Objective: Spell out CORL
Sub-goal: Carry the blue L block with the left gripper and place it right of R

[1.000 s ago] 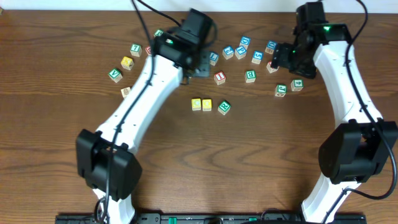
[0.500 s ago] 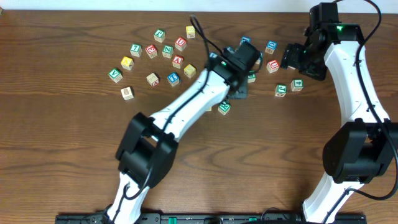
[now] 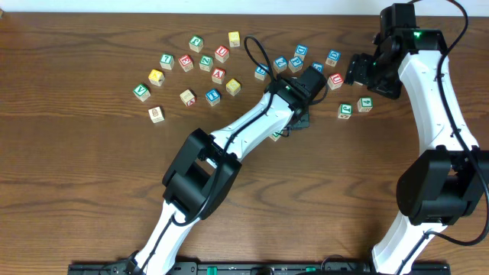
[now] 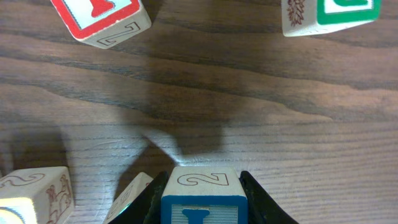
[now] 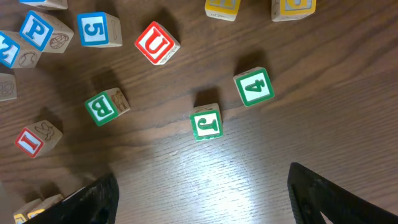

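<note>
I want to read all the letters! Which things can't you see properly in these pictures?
1. Left wrist view: the blue-edged wooden block between the left jaws; the bottom edge cuts its letter off.
2. Left wrist view: the red-edged wooden block; the top edge cuts off its letter.
3. Overhead view: the green-edged wooden block is mostly hidden under the white left arm; unreadable.

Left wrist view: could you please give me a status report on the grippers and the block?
Left gripper shut on blue-lettered wooden cube, letter cut off. Right gripper open, empty. Red-lettered wooden cube, green-lettered wooden cube ahead, both clear.
</note>
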